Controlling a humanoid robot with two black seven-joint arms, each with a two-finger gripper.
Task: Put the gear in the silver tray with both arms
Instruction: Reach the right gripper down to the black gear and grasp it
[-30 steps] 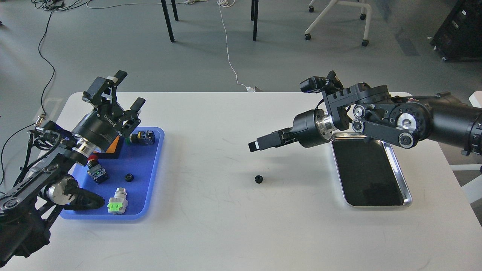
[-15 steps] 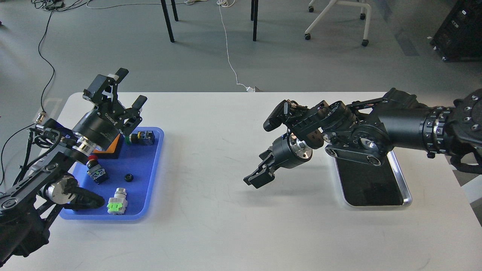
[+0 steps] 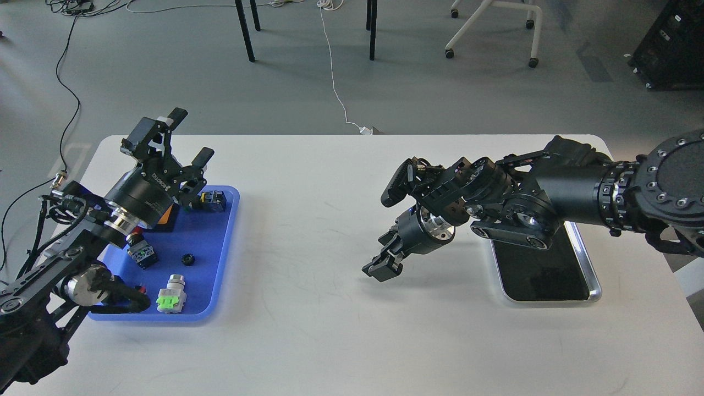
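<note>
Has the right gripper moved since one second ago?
Yes. The right gripper has come down toward the table and nearer to me, judged against the silver tray, which lies as before.

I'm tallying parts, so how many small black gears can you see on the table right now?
1: a black gear lies in the blue tray, near its middle. Another could be hidden under the right gripper, lowered onto the bare table.

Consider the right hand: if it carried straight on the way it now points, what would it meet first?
The right hand points down and to the left, so it would probably meet the white table just below its fingertips. No gear shows there now; depth from this single view is uncertain.
</note>
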